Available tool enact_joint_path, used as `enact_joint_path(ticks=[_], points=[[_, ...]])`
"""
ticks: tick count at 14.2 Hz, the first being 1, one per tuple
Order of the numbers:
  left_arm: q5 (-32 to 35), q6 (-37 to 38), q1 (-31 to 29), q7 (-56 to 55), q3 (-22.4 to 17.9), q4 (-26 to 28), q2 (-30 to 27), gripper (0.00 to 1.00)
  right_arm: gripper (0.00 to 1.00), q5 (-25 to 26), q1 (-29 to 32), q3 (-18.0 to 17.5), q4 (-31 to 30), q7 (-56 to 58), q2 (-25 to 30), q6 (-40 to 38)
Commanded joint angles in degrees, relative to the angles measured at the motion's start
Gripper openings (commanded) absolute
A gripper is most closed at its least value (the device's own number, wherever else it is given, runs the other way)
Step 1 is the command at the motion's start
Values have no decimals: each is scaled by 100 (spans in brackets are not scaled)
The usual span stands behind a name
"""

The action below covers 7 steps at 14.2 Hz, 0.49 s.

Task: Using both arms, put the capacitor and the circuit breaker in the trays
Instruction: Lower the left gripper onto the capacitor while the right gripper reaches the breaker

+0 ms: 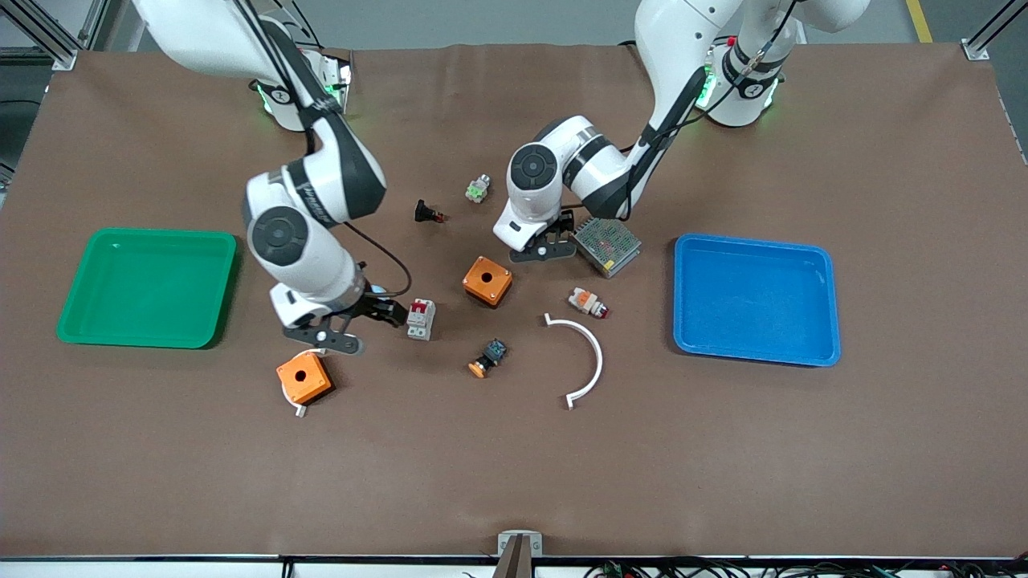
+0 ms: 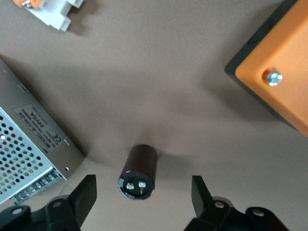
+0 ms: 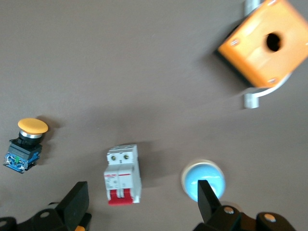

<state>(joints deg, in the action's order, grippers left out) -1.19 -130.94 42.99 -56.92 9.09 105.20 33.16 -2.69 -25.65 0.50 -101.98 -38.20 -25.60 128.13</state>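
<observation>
Step in hand: both arms at approach, nothing lifted

Left gripper low over the table beside the perforated metal power-supply box, fingers spread either side of the capacitor, a stubby dark cylinder standing upright, terminal end up. Next: close squarely

Right gripper spread, not yet straddling the white circuit breaker; red levers toward the wrist. Next: centre, descend

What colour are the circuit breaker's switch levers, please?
Red, on the white circuit breaker; the right wrist view shows them best.
</observation>
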Motion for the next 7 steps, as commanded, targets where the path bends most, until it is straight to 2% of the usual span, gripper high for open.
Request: enact_joint_path(ticks=[1,3,7], points=[[119,-151,87,-196,-65,62,-11,74,100,-39,-194,73,-224,-109,-147,491],[119,-221,78,-196,-65,123,-20,73,100,-30,-229,64,-471,-100,-261,913],[163,-292,26,-188,-74,158,-11,67,100,-30,-379,73,-480,-179,-516,1125]])
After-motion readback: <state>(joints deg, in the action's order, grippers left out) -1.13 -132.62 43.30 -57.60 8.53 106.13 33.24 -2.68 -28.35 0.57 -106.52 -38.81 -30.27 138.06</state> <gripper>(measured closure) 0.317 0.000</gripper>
